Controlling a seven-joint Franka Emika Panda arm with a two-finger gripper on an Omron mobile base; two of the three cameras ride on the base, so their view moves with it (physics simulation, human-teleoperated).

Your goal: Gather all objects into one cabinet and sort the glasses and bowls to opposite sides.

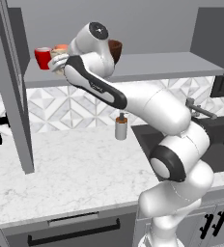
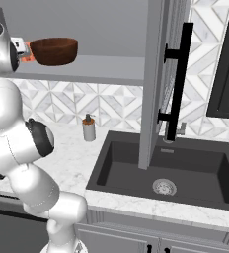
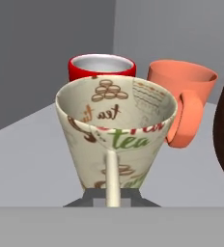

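3 cups stand on the shelf (image 1: 181, 65) in the left base view: red cup (image 1: 43, 58), orange cup (image 1: 61, 48) and, at the gripper, the beige cup.

Right base view: bowl on the shelf, cabinet door (image 2: 161, 74) open.

Hand view: beige cup (image 3: 115, 135) sits right before the gripper (image 3: 113, 195), handle toward it; whether it is grasped I cannot tell.

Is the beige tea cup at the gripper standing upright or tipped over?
Upright: the beige tea cup shows its open mouth on top and narrow base down on the cabinet shelf.
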